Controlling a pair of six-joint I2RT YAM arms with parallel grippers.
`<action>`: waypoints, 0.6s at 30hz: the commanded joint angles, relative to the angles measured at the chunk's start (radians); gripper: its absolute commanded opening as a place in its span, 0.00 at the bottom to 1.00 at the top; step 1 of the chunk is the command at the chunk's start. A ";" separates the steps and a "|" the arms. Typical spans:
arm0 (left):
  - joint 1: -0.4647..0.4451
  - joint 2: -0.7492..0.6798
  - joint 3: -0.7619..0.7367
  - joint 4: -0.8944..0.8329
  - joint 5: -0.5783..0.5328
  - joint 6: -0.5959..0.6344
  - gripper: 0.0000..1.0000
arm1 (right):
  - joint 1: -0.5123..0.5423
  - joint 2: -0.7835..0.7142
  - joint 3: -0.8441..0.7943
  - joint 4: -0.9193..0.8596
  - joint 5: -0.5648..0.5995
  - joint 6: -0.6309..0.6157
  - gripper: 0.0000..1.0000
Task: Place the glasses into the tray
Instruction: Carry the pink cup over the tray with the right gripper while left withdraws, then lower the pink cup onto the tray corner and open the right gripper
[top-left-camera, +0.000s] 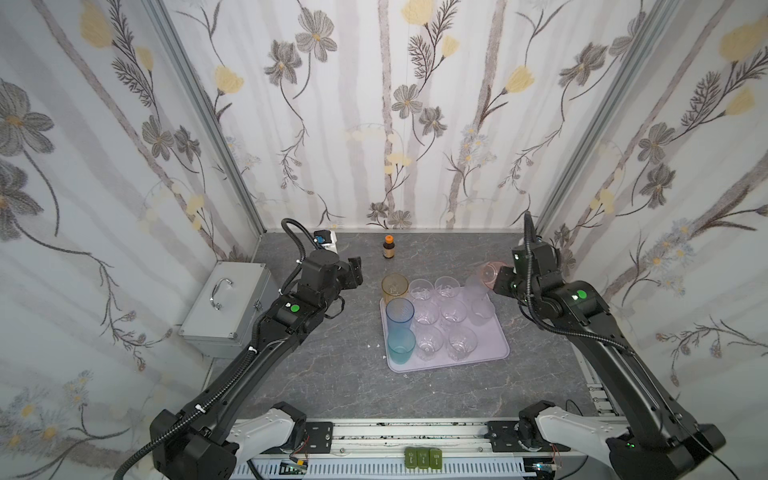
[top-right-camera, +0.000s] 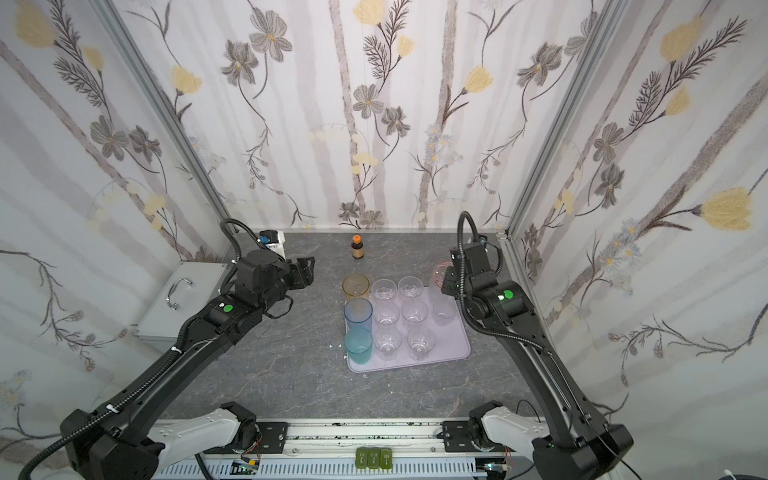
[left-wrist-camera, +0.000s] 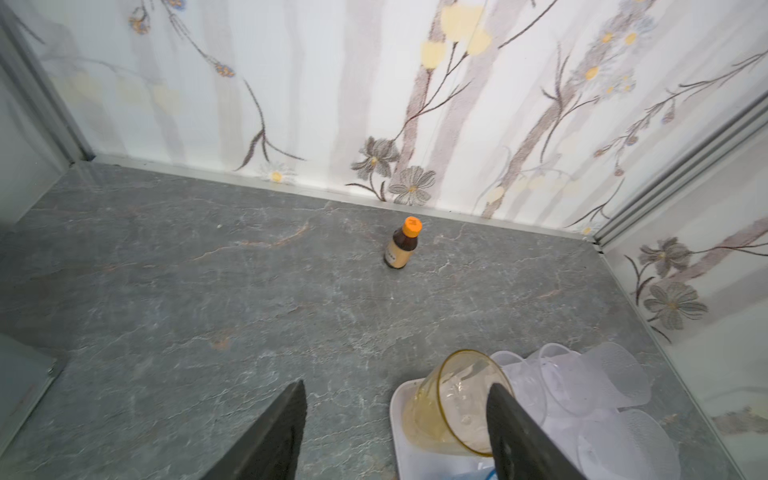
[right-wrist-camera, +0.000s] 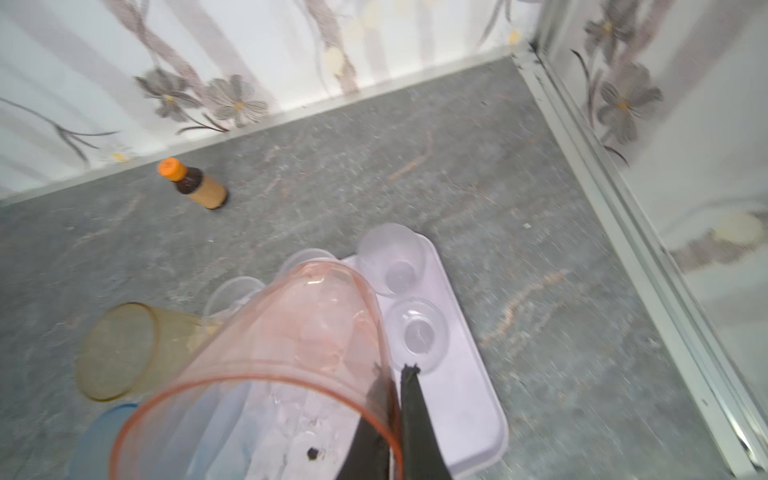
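Pinching the small see-through pink tumbler (right-wrist-camera: 291, 332) by its rim, the right hand (right-wrist-camera: 397, 374) holds it tilted above the 1 o'clock corner of the flat pale lilac tray (top-left-camera: 490, 353).
Left hand (left-wrist-camera: 397, 386), spread and empty, hovers at 9 o'clock of the tall amber tumbler (top-left-camera: 395, 286) standing in the tray's 11 o'clock corner.

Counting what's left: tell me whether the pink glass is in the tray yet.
Not in. The right gripper pinches the pink glass by its rim, tilted in the air by the tray.
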 joint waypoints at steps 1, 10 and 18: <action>0.050 -0.031 -0.064 0.063 -0.008 0.026 0.72 | -0.126 -0.095 -0.104 -0.121 -0.067 -0.030 0.00; 0.095 -0.046 -0.203 0.148 0.038 -0.024 0.72 | -0.224 -0.112 -0.332 -0.056 -0.221 0.021 0.00; 0.096 -0.099 -0.315 0.173 0.037 -0.066 0.73 | -0.219 0.011 -0.478 0.139 -0.308 0.048 0.00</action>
